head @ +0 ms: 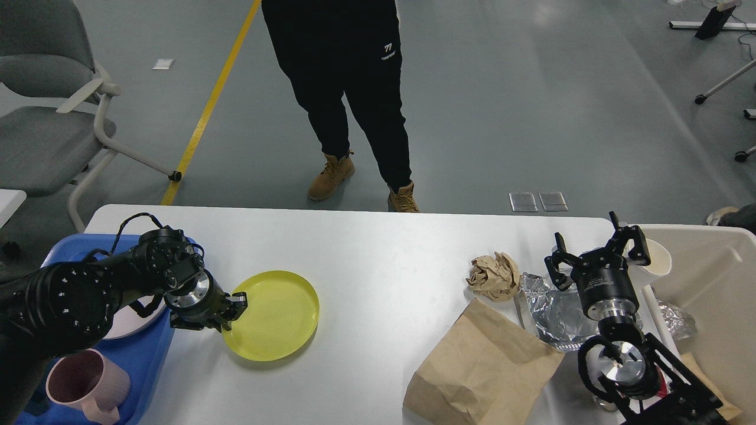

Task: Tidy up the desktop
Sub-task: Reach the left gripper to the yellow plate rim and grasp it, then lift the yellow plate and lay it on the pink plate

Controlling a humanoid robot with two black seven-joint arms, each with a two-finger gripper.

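Observation:
The white desktop point(378, 260) fills the lower half of the head view. A yellow plate point(277, 316) lies on its left part. My left gripper point(235, 307) is shut on the plate's left rim, right beside the blue tray point(71, 248). My right gripper point(598, 252) is open and empty, hovering over crumpled silver foil point(549, 310) at the right. A crumpled brown paper ball point(495, 274) and a flat brown paper bag point(481, 369) lie near the foil.
The blue tray holds a white plate point(133, 319) and a pink cup point(85, 383). A beige bin point(714, 283) stands at the right edge with foil inside and a paper cup point(658, 258) beside it. A person point(354, 88) stands behind the table. A grey chair point(47, 118) is far left.

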